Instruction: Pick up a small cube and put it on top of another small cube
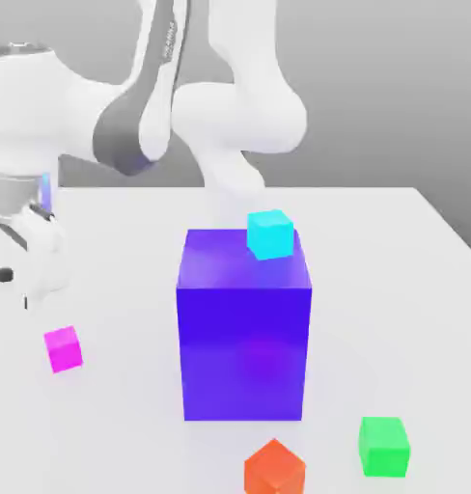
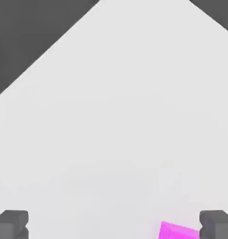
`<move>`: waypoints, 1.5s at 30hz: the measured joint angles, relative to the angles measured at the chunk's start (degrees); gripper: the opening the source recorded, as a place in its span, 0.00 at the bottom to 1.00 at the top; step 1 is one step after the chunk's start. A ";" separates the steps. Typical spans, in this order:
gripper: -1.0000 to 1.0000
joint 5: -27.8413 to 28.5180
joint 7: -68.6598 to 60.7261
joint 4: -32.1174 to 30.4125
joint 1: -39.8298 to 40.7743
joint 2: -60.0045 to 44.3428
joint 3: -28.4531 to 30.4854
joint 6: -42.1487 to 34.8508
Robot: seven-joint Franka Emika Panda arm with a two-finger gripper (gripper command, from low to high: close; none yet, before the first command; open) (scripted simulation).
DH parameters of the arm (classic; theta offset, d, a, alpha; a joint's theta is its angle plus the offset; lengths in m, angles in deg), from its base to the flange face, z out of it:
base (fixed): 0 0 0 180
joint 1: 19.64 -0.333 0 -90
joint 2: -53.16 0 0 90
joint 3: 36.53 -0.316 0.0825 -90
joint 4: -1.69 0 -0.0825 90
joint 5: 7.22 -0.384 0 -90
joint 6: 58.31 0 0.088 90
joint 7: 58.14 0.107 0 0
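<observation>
Gripper (image 2: 114, 226) spread wide, holding nothing, dark fingertips (image 2: 11, 224) apart at opposite edges of the hand view. Poised above the white table (image 1: 114, 425) at the exterior view's left. Magenta cube (image 1: 63, 349) resting on the table just inside one fingertip, not touched. Further right in the exterior view: large blue-purple block (image 1: 244, 338), cyan cube (image 1: 270, 234) resting on its top face. Orange cube (image 1: 274, 469) and green cube (image 1: 383, 447) on the table in front of the block.

Worktop (image 1: 413, 251): large block (image 1: 244, 338) at centre, one cube (image 1: 270, 234) on its top. Small cube (image 1: 63, 348) well apart toward the exterior view's left. Two cubes (image 1: 275, 469) (image 1: 383, 446) before the block.
</observation>
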 joint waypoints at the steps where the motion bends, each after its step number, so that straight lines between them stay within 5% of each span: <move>1: 0.50 -1.61 -0.73 -0.96 1.02 -1.56 0.57 1.09; 10: 0.50 -18.59 -11.54 -1.76 10.59 -18.46 -8.49 13.81; 11: 0.00 -19.10 -12.03 -1.40 11.78 -20.41 -9.78 15.40; 19: 0.00 -18.45 -11.44 -1.58 11.71 -19.53 -9.59 14.72; 26: 0.00 -10.27 -3.45 -2.97 8.76 -8.48 -6.28 5.08; 34: 0.00 -10.44 11.40 7.56 -6.62 -12.97 -18.99 -1.15; 45: 0.00 -3.27 21.42 14.48 -24.87 -12.44 -34.23 -8.66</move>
